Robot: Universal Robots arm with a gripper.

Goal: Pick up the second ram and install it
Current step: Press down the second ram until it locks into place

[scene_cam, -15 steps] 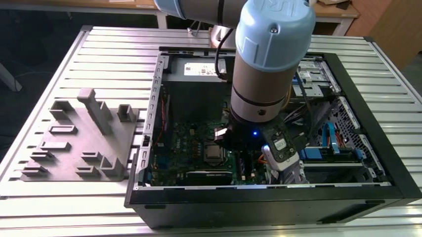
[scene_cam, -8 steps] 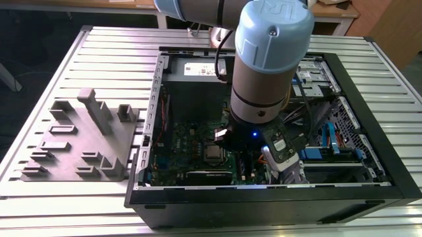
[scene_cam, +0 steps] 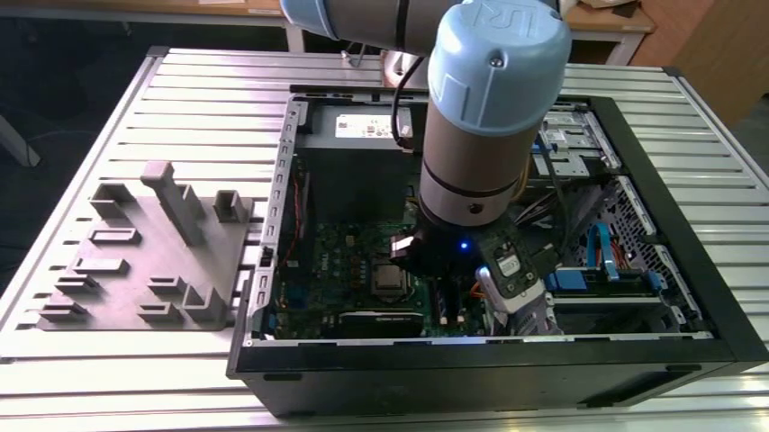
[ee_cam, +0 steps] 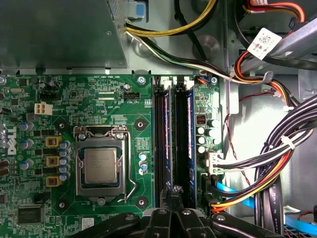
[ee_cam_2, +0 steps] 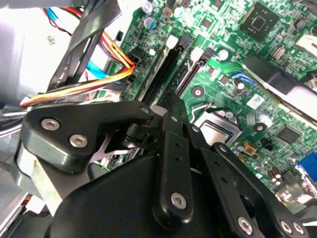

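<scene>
The second ram is sitting seated in its memory socket on the motherboard; the gripper, fingers nearly closed, is holding nothing above it.

Ribbed aluminium table under even light, grey holder rack lying on it at the exterior view's left, wooden desk along the far edge, dark floor beyond, wooden panel at far right.
</scene>
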